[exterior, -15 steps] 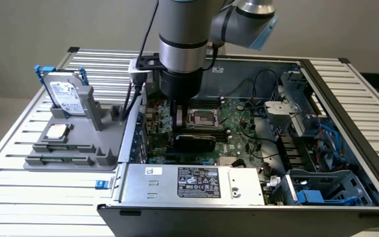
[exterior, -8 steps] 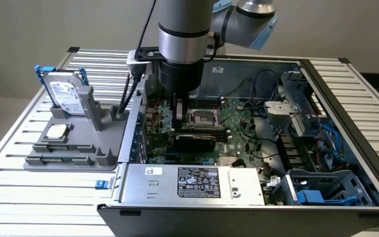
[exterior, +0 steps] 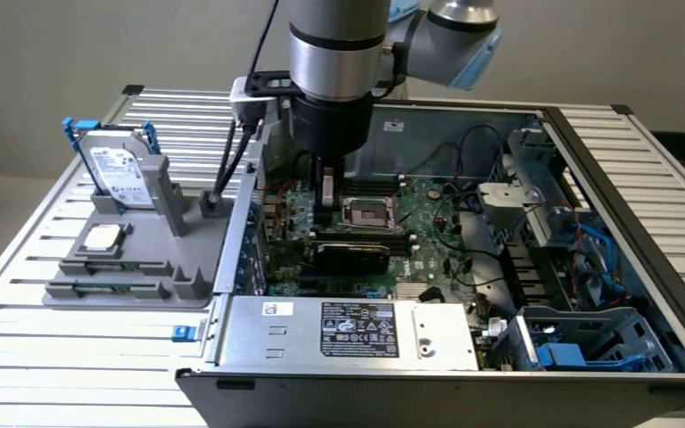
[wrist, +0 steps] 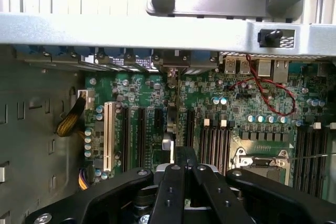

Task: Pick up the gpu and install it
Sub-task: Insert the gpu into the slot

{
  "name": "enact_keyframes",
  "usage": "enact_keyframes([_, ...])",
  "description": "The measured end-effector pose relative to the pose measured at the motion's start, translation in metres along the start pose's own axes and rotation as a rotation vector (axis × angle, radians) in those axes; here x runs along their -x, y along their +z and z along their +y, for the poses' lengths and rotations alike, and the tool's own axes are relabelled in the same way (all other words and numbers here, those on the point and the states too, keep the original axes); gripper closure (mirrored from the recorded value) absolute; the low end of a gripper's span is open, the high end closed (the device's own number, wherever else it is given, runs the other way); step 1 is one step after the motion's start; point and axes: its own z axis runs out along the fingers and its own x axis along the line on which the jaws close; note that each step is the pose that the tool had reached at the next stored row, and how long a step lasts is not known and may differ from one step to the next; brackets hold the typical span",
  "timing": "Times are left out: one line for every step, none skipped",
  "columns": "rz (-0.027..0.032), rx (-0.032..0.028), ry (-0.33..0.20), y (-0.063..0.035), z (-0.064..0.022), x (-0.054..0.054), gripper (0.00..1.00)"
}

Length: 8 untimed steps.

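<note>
**Non-task items on the bench**

Open computer case [exterior: 628, 160] on slatted table [exterior: 33, 357]. Motherboard [exterior: 432, 223] inside, empty CPU socket [exterior: 364, 212], label-topped power supply [exterior: 355, 332]. Grey fixture [exterior: 128, 272] beside case: upright hard drive [exterior: 117, 169], CPU chip [exterior: 103, 236]. Red wire [wrist: 273, 98] loops over motherboard.

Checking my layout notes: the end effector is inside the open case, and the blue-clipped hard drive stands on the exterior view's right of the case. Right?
No: the exterior view shows the hard drive on its left of the case. The end effector is inside the case, as you say.
</note>
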Motion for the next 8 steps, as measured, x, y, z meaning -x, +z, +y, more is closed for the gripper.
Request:
enact_keyframes([-0.0001, 0.0000, 0.000, -0.0007, -0.0008, 0.0000, 0.89])
enact_keyframes([-0.0002, -0.0001, 0.000, -0.0012, -0.0018, 0.0000, 0.89])
enact_keyframes([-0.0002, -0.0001, 0.000, -0.0016, -0.0025, 0.0000, 0.89])
enact_keyframes([-0.0001, 0.0000, 0.000, -0.0021, -0.0033, -0.0001, 0.89])
enact_keyframes([-0.0001, 0.0000, 0.000, -0.0025, -0.0040, -0.0002, 0.89])
enact_keyframes([0.0000, 0.0000, 0.000, -0.0030, -0.0049, -0.0002, 0.89])
enact_keyframes([0.0000, 0.0000, 0.000, -0.0034, -0.0057, -0.0003, 0.89])
enact_keyframes([0.0001, 0.0000, 0.000, -0.0040, -0.0068, -0.0005, 0.89])
